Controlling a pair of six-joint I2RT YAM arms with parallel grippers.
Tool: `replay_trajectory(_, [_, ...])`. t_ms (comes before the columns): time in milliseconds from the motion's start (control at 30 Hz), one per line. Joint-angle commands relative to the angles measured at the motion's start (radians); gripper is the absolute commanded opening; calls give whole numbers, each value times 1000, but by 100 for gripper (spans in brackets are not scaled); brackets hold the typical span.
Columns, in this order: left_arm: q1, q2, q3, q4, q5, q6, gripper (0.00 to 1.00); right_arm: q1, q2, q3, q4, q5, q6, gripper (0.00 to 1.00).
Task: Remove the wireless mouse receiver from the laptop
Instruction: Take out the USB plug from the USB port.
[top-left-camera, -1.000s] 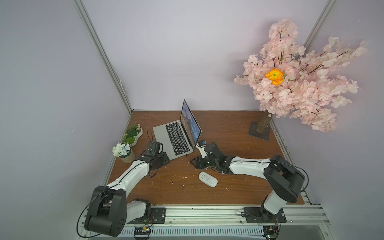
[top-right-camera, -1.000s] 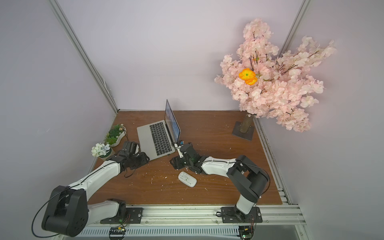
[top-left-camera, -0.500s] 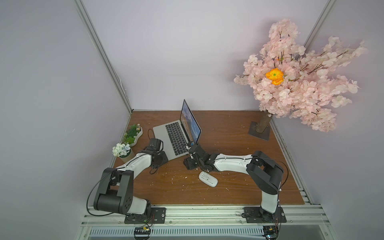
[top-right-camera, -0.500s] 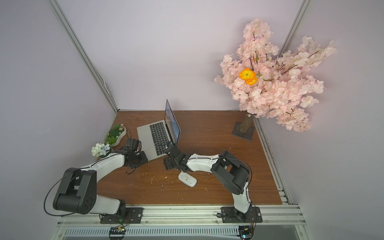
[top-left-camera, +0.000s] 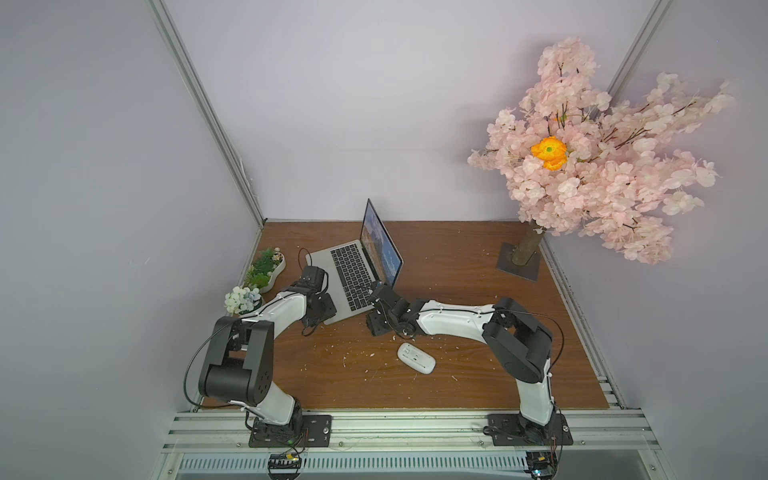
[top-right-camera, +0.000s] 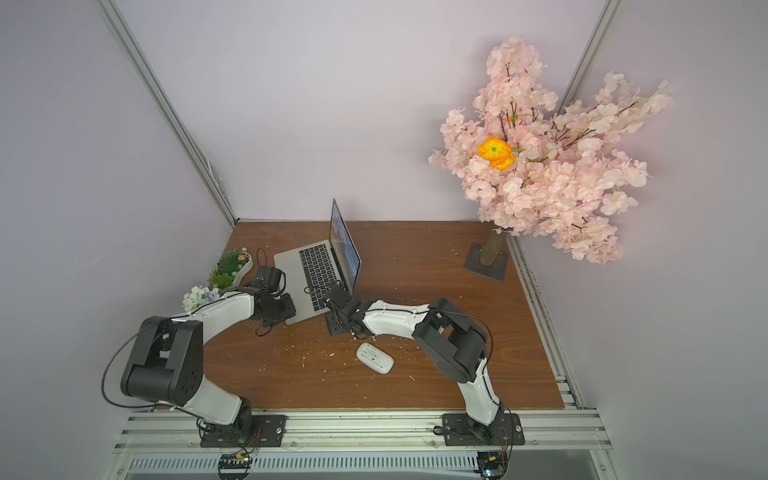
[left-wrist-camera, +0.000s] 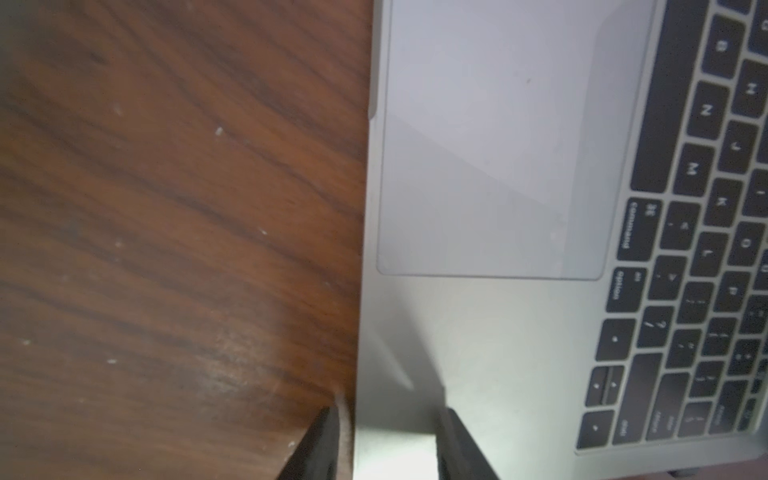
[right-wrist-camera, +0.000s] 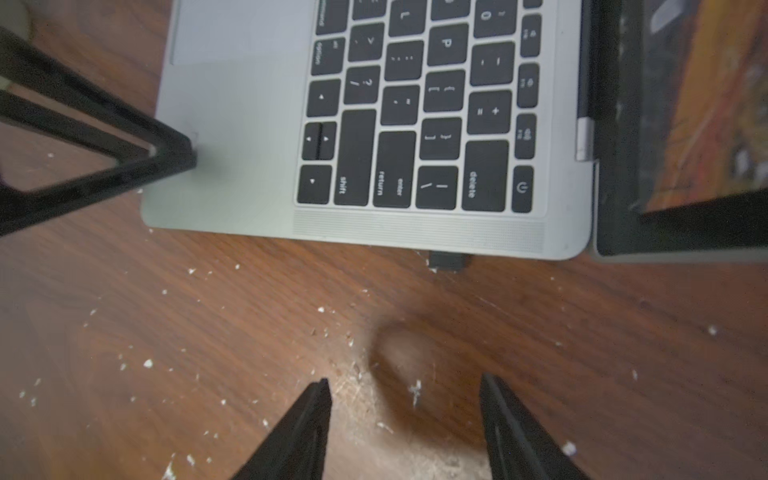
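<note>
Right wrist: right claw (right-wrist-camera: 404, 379) parted, empty, near receiver (right-wrist-camera: 449, 261)

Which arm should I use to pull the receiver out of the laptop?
Right. The right gripper points open jaws at the wireless mouse receiver sticking out of the laptop; the left gripper straddles the front edge, off that side.

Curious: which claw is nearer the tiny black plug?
The right gripper: the receiver sits ahead of its open jaws. The left gripper straddles the laptop's front edge.

Left hand (left-wrist-camera: 388, 419) at the laptop (left-wrist-camera: 490, 332) corner
One finger (left-wrist-camera: 457, 440) is over the laptop, one over the brown worktop (left-wrist-camera: 166, 208).
</note>
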Motion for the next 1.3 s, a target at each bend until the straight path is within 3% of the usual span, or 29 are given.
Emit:
replay_trajectory(0, [16,30,-13,-73,-50,36,41,1,35,60,-118,58,16,60])
replay_trajectory(500, [17,23,-29,-73,-56,56,40,-16,258,411,-416,72,23,51])
replay_trajectory(933, [17,33,-34,-72,-54,67,40,-42,303,463,-473,21,58,44])
replay_trajectory(1267, [17,36,-34,-72,-53,80,40,-43,375,560,-528,5,60,31])
